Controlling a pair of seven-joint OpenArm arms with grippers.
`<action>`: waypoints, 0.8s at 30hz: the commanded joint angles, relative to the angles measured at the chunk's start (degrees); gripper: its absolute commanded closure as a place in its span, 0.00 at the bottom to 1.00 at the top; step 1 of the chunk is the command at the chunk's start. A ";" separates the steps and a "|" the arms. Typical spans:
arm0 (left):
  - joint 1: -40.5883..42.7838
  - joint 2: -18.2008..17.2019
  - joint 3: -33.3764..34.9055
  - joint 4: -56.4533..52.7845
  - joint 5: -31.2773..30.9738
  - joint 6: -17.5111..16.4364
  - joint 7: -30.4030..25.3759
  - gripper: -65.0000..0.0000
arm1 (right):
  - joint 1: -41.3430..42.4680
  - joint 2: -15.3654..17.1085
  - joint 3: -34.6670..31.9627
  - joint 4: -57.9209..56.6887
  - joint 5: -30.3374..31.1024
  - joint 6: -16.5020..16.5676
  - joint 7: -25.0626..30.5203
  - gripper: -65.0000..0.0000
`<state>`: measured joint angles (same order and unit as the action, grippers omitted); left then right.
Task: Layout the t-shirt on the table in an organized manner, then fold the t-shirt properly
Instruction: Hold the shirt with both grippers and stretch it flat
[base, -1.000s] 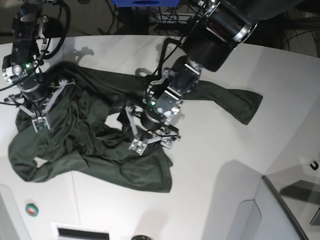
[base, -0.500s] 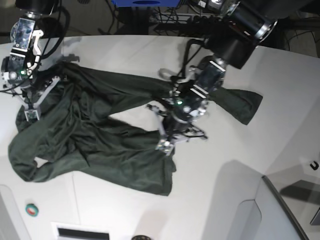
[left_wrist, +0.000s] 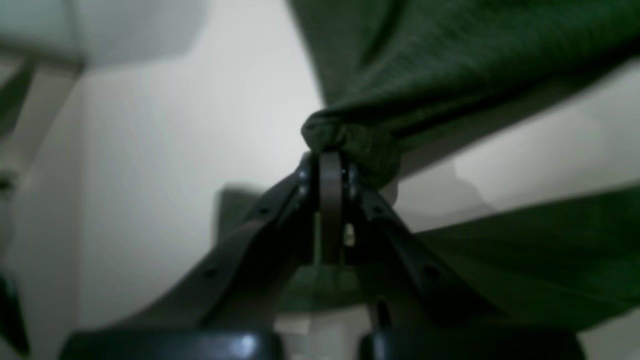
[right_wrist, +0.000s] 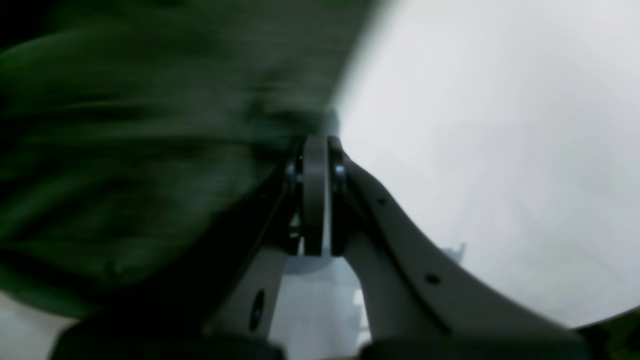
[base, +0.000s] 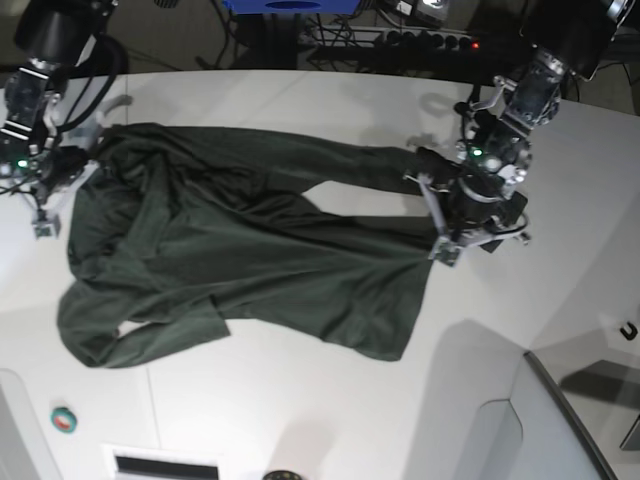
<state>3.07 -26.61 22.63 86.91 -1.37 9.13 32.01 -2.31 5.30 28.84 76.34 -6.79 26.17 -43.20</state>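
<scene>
One dark green t-shirt (base: 240, 260), stretched rumpled across the middle of one white counter (base: 300, 420) toward its left edge, with two end effectors, left (base: 447, 245) and right (base: 42, 222), at opposite ends, only the left one clenched on its fabric.

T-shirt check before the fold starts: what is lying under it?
Around the t-shirt only the bare white table shows, running under its edges. Anything beneath the cloth's middle is covered and cannot be seen.
</scene>
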 joint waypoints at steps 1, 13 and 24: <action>0.67 -0.69 -2.46 1.66 0.79 0.76 -0.84 1.00 | 1.21 1.34 0.92 0.98 0.06 0.07 0.69 0.99; 6.29 -0.25 -6.50 6.58 0.88 0.76 -0.84 1.00 | -7.67 -4.64 -2.07 22.79 0.24 0.60 -4.93 0.76; 7.08 -0.25 -6.59 6.40 0.88 0.76 -0.93 1.00 | -8.29 -5.17 -17.72 22.61 -4.42 0.07 -4.49 0.40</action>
<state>10.48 -26.02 16.38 92.58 -1.04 9.19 32.12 -11.09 0.05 11.20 98.24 -11.42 26.59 -48.27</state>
